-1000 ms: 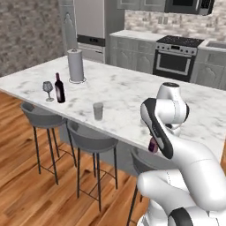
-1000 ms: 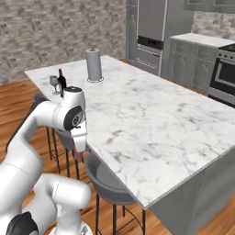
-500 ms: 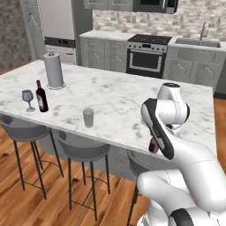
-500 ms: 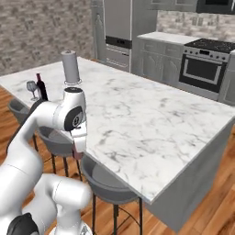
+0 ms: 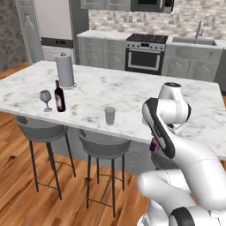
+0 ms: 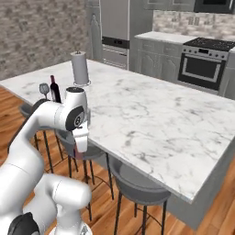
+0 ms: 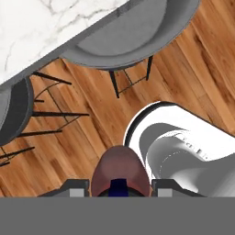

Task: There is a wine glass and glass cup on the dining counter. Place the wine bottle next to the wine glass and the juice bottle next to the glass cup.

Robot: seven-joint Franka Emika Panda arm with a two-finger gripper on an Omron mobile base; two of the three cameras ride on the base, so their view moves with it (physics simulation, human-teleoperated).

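We see gripper (image 7: 120,189) pinched on juice bottle (image 7: 120,171), held low beside arm, above wood floor (image 7: 82,137), off counter (image 5: 132,95) edge. We spot bottle's purple-red body under hand in left base view. On counter: wine bottle (image 5: 59,96) upright just beside wine glass (image 5: 46,99). Cup (image 5: 110,115) stands alone near front edge, well apart from both. Stools (image 5: 106,146) below.

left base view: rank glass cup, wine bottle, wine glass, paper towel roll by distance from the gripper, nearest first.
Gripper sits low at the counter's near edge, shut on the juice bottle.
1. Glass cup, near edge, to its left.
2. Wine bottle, further left.
3. Wine glass, just left of the wine bottle.
4. Paper towel roll, behind the wine bottle; too close to call with the wine glass.
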